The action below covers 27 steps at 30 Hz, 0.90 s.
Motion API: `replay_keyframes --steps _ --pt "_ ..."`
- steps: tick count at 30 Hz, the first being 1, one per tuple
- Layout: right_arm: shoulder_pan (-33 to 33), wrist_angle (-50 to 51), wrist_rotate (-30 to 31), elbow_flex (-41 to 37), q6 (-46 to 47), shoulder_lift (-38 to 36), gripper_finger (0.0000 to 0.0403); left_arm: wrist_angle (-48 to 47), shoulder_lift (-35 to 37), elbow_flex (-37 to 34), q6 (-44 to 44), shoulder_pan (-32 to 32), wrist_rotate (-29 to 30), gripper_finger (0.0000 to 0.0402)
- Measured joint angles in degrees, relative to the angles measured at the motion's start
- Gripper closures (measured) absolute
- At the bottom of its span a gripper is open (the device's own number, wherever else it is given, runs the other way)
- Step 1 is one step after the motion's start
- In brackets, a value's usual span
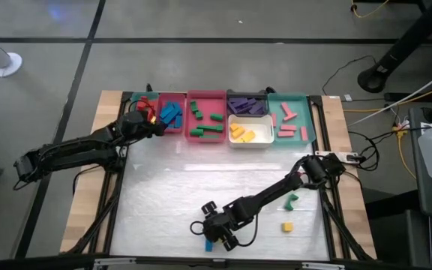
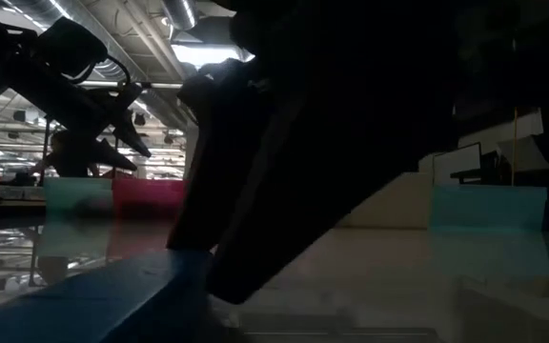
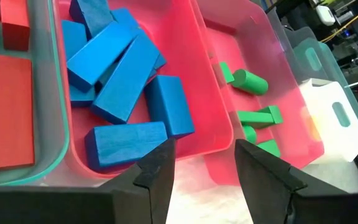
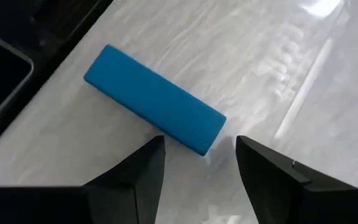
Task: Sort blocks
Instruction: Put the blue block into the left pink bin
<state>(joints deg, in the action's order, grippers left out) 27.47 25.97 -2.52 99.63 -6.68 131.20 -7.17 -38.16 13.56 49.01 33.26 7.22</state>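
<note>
A blue block [image 4: 154, 107] lies flat on the white table near its front edge [image 1: 209, 245]. My right gripper [image 4: 201, 168] hovers open just short of one end of it [image 1: 215, 237], touching nothing. In the low view this block [image 2: 93, 295] shows in front of the dark gripper. A green block [image 1: 291, 201] and a yellow block [image 1: 286, 226] lie loose on the table at the right. My left gripper [image 3: 204, 180] is open and empty at the near rim of the pink tray [image 3: 222, 134] that holds blue blocks [image 3: 120, 74], at the back left [image 1: 156, 124].
A row of trays stands along the far edge: teal with red blocks [image 1: 142, 103], pink with blue [image 1: 172, 114], pink with green [image 1: 205, 120], black with purple [image 1: 247, 103], white with yellow [image 1: 250, 135], teal with pink [image 1: 291, 121]. The table's middle [image 1: 201, 180] is bare.
</note>
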Motion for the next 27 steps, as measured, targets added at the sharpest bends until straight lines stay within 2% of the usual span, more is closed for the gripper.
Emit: replay_keyframes --steps 5,11,23,27 --pt "-0.14 0.07 -1.08 0.0 -7.3 0.44 0.0205 -0.01 -0.01 0.0 0.02 0.0 0.0 0.0247" --pt "-0.03 0.02 2.68 0.0 -15.34 0.2 0.0205 -0.01 -0.01 0.0 0.02 0.0 0.0 0.0247" --pt "-0.14 0.69 3.05 0.59 -35.5 0.11 0.0205 -0.21 -0.03 0.0 0.01 0.0 0.0 0.0247" --pt "-0.12 1.08 3.06 0.92 -37.3 0.11 0.0205 -1.3 -0.03 0.0 0.01 0.0 0.0 0.0247"
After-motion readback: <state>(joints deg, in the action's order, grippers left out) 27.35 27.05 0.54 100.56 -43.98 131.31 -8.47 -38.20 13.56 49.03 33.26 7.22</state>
